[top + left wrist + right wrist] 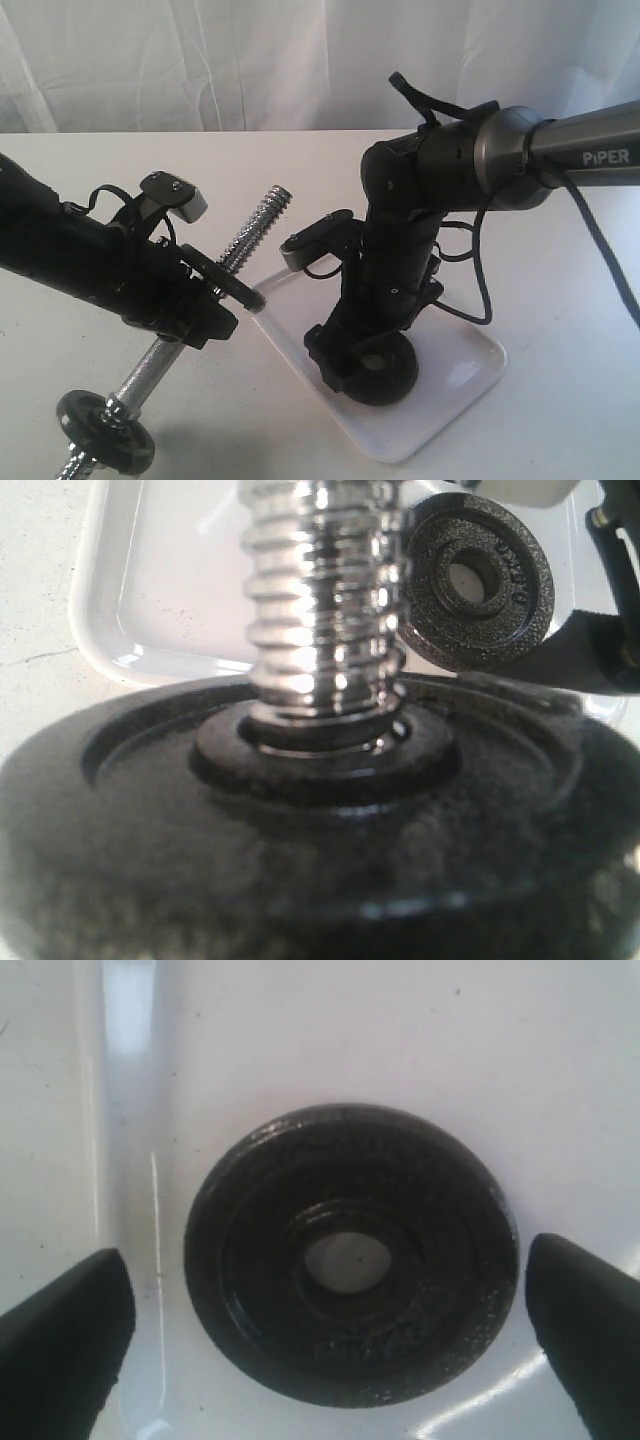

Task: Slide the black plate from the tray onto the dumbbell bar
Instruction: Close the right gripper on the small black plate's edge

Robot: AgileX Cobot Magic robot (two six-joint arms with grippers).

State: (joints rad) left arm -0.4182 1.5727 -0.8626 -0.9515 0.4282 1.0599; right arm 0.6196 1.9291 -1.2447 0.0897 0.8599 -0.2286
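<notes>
Pickup stage, tray plate not threaded yet: black plate (350,1255) lies flat in the tray (465,385), right pincer (330,1290) spread wide, one finger on each side, not touching. Left pincer (205,300) looks clamped on the dumbbell bar (255,225), propping its threaded end upward. Grasp, lift and slide are all left to do.

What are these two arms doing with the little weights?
The left claw holds the dumbbell bar tilted upward, with a black disc on it. The right claw hangs open over the white tray, a finger on each side of the black plate lying there. The plate is not yet gripped.
</notes>
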